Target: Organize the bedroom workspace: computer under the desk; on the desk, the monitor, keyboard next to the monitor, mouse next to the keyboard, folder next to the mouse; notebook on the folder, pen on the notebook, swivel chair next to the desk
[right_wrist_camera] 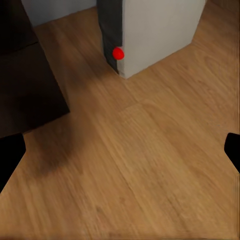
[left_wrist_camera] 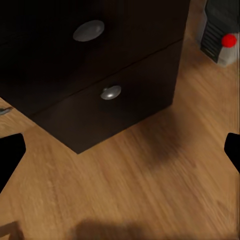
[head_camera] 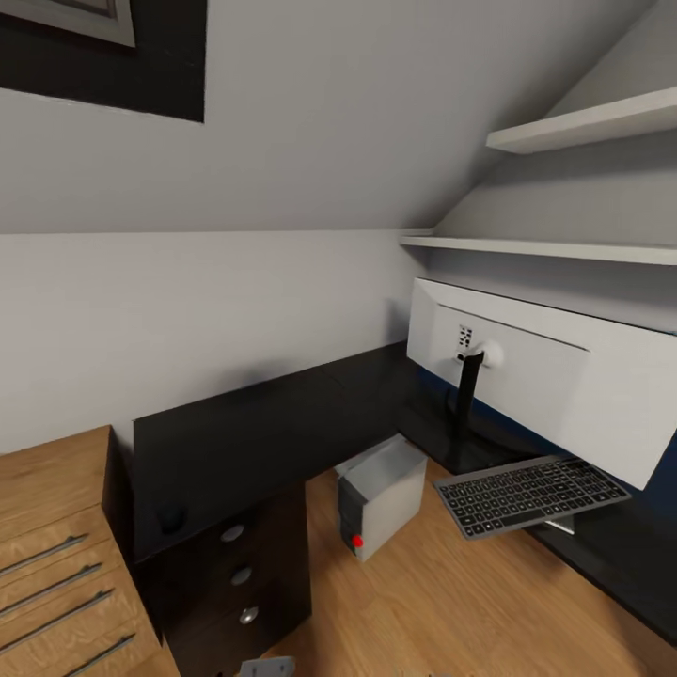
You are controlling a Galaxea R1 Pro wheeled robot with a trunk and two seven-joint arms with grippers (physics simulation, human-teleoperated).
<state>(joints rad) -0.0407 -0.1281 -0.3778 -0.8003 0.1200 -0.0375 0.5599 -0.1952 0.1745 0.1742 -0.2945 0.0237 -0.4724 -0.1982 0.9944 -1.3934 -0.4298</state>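
The left gripper (left_wrist_camera: 120, 147) is hanging over bare floor with its two dark fingertips (left_wrist_camera: 10, 155) showing at opposite edges of the left wrist view, spread wide and holding nothing. The right gripper (right_wrist_camera: 120, 150) is doing the same, its fingertips (right_wrist_camera: 9, 155) set wide apart with only planks between them.

Beneath both grippers the light wood plank floor (head_camera: 442, 602) is lying bare. Just ahead of the left gripper the black drawer unit (left_wrist_camera: 100, 75) is standing on the floor, its round silver knobs (left_wrist_camera: 111, 92) facing out. Ahead of the right gripper the computer (right_wrist_camera: 155, 30) is sitting upright on the planks, light grey with a dark front strip and a red dot (right_wrist_camera: 118, 53).

In the head view the computer (head_camera: 384, 494) is standing in the inner corner of the L-shaped desk (head_camera: 244, 442), partly under the black top. The mouse (head_camera: 171, 517) is resting on the desk's left part, above the drawers. The monitor (head_camera: 555, 376) is standing on the right part on its black stem (head_camera: 465, 404), its pale back turned toward the camera. The keyboard (head_camera: 531, 494) is lying near the stem's foot, tilted and jutting past the desk edge over the floor.

A light-wood drawer chest (head_camera: 56, 555) with bar handles is touching the desk's left end. Pale grey walls (head_camera: 188, 329) are sloping overhead, with a dark-framed skylight (head_camera: 103, 52) above and two white shelves (head_camera: 564, 249) at the right.
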